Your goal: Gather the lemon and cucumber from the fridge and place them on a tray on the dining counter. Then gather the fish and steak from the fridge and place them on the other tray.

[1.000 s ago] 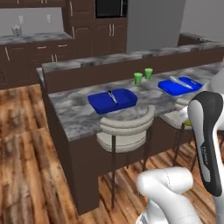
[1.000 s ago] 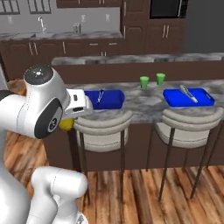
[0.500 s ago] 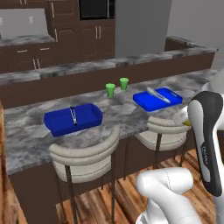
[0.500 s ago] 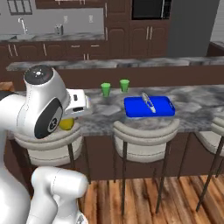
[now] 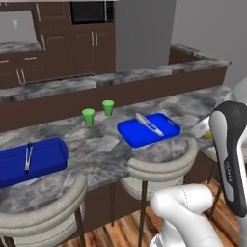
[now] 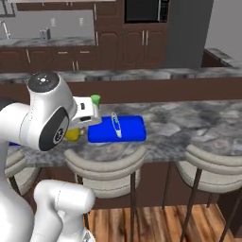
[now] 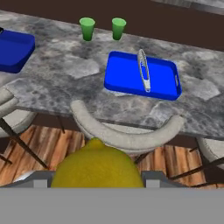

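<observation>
Pointing its nipple end up in hand view, lemon (image 7: 97, 165) sits gripped between fingers.

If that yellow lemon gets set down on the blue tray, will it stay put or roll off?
The lemon is rounded with a small nub, so it will probably roll a little. The tray's low rim would likely stop it. It looks firm, so the pincer shouldn't squash it.

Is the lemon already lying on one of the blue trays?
No: in the hand view the lemon sits right at the gripper, over the stools and wood floor, short of the tray on the counter.
</observation>
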